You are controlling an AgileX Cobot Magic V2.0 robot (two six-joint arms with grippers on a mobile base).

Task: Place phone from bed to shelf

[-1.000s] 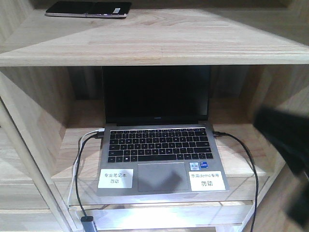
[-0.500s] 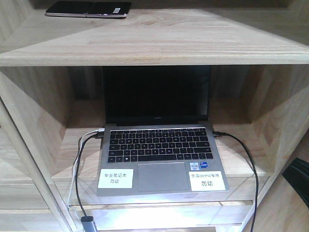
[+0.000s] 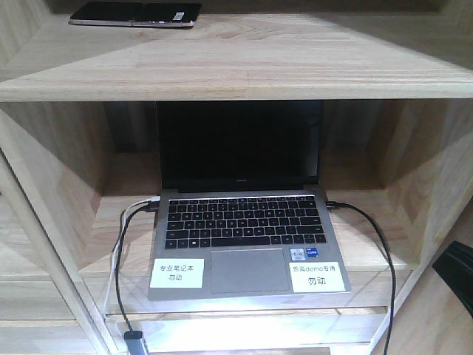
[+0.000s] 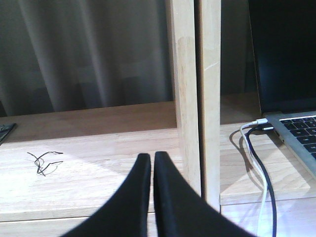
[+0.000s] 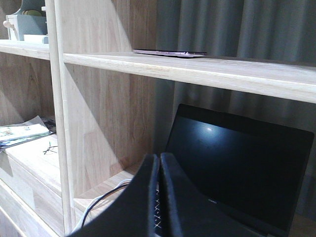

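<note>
Up at eleven o'clock, the phone (image 3: 136,13) lies flat on the shelf (image 3: 244,66), above the laptop (image 3: 244,222). Right pincer (image 5: 159,170), pressed closed and empty, has dropped toward five o'clock; left pincer (image 4: 152,170) likewise closed. Placement looks finished.

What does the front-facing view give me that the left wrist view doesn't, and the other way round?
Only the front-facing view shows the phone lying flat on the upper board of the shelf, the laptop's whole keyboard and its two white labels, and a cable on its right side.

Only the left wrist view shows the left gripper, shut and holding nothing, a small tangle of black wire on the neighbouring compartment's board, and a grey curtain behind.

Both show the laptop and the cables plugged into its left side.
</note>
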